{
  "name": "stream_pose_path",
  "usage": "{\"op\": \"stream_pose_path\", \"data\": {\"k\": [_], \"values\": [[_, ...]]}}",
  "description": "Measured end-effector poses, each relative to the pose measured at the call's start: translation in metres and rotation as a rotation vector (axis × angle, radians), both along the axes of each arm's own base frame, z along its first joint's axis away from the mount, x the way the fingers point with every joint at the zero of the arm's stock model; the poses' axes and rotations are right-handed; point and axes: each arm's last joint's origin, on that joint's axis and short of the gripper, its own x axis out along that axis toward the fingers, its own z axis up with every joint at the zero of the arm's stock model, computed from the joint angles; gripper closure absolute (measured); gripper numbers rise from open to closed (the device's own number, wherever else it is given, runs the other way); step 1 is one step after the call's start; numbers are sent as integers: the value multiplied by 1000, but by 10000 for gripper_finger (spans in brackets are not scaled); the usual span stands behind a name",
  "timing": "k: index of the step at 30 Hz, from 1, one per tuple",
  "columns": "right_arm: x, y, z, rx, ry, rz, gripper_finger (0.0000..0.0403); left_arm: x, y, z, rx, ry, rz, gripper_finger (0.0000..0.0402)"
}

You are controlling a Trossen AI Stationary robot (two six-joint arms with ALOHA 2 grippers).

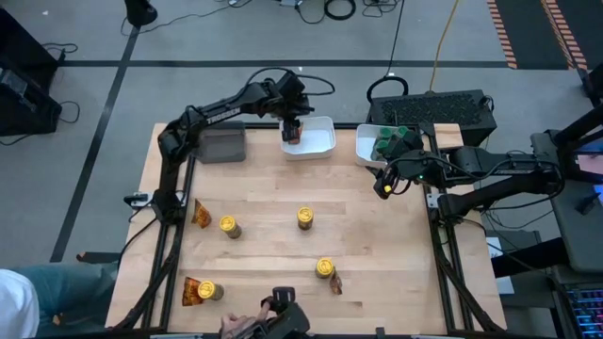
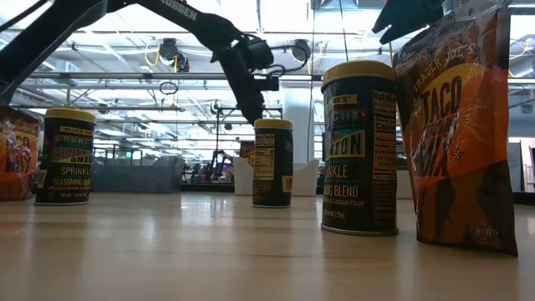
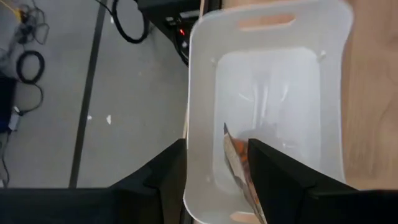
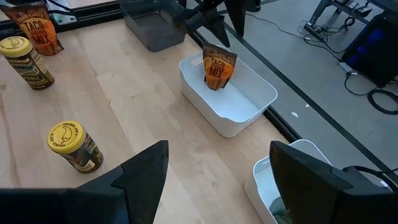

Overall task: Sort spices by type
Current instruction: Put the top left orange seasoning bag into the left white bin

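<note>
My left gripper (image 1: 292,126) (image 3: 217,149) hangs open over the middle white tray (image 1: 325,141). An orange-brown packet (image 4: 217,68) (image 3: 237,167) stands on its lower edge in that tray, just below the fingers, leaning on the tray's wall. My right gripper (image 1: 383,186) (image 4: 217,155) waits open at the table's right side, with nothing between its fingers. Several yellow-lidded jars (image 1: 229,226) (image 1: 306,218) (image 1: 325,268) stand on the wood. More packets (image 1: 200,215) (image 1: 193,290) (image 1: 336,282) are near them. Green-lidded jars (image 1: 391,141) sit in the right white tray (image 1: 366,141).
A grey tray (image 1: 221,141) stands at the far left of the table. A person's hand (image 1: 240,325) and a dark device (image 1: 285,315) are at the near edge, and a person sits at the near left corner (image 1: 28,306). Bare wood lies mid-table.
</note>
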Motion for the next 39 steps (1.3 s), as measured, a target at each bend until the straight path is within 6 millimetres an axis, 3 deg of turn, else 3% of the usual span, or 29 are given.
{"op": "stream_pose_path", "data": {"k": [4,7,13,20,23,28,33,39], "values": [[0,0,0,-8,5,7,140,-8,-14,28,3,-57,-1,228],[1,0,1,-15,-8,14,140,-19,-35,54,-78,-124,-23,228],[8,3,7,-14,-62,122,140,-51,-109,100,-271,-100,-50,228],[15,6,16,-21,-152,244,140,-97,-196,127,-348,24,24,228],[20,6,18,-17,-185,243,140,-120,-222,126,-359,38,101,228],[36,7,12,-15,-175,249,140,-160,-242,108,-435,1,442,228],[63,7,0,-3,-154,343,140,-185,-251,73,-536,26,729,228],[88,5,-11,17,-176,418,140,-204,-258,34,-534,180,892,228]]}}
